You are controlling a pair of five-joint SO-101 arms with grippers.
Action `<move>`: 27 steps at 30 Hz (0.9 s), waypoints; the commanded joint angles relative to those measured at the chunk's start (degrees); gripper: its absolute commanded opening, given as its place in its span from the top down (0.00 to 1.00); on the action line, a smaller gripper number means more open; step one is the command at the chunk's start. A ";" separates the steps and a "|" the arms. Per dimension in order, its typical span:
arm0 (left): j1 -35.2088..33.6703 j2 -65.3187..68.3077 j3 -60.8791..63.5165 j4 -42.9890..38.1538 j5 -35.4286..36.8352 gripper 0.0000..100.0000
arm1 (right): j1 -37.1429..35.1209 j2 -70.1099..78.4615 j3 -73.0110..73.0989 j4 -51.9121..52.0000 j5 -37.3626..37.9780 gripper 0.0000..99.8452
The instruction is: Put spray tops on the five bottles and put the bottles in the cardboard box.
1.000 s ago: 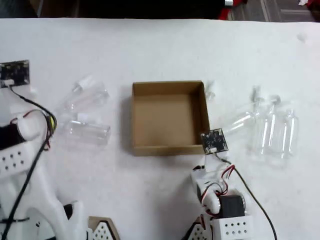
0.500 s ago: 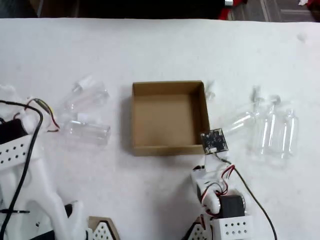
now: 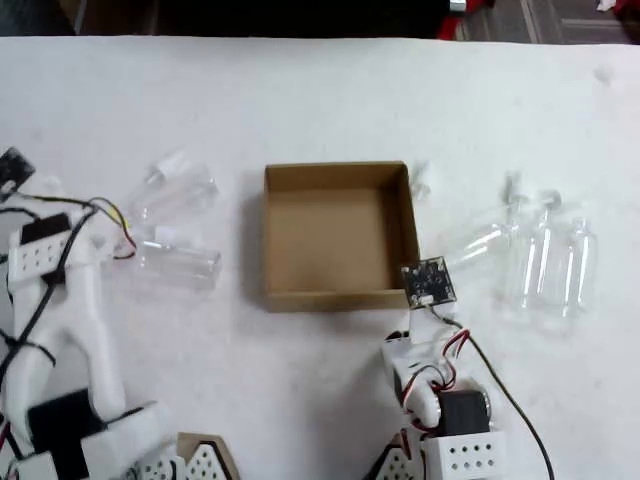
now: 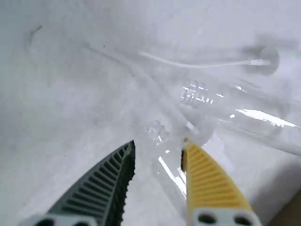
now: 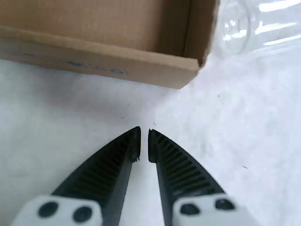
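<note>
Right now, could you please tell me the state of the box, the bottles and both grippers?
Box: open on top, empty.
Left bottles: two, lying down, outside the box; tops too blurred to judge.
Right bottles: three, lying down, outside the box; tops too blurred to judge.
Left gripper: open, close to a bottle.
Right gripper: shut, holding nothing.

White table [image 3: 320, 90], matte surface, evenly lit, soft shadows. Past its far edge there's a dark strip [image 3: 250, 15]. Grey floor [image 3: 545, 20] at far right, red scrap [image 3: 449, 27] beside it.
</note>
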 commanded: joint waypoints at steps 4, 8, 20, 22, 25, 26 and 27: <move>1.19 9.71 -9.41 3.08 6.51 0.84 | 0.31 -0.31 0.53 0.13 0.53 0.98; 1.19 15.60 -12.22 3.25 7.82 0.84 | 0.31 -0.31 0.53 0.13 0.53 0.98; 1.19 18.95 -13.89 4.75 7.82 0.84 | 0.31 -0.31 0.53 0.13 0.53 0.98; 1.45 18.95 -14.33 7.56 8.00 0.84 | 0.31 -0.31 0.53 0.13 0.53 0.98; 1.45 18.95 -16.00 12.31 8.18 0.84 | 0.31 -0.31 0.53 0.13 0.53 0.98; 1.45 18.95 -16.97 13.80 8.18 0.84 | 0.31 -0.31 0.53 0.13 0.53 0.98; 1.54 19.12 -17.93 15.12 8.18 0.84 | 0.31 -0.31 0.53 0.13 0.53 0.98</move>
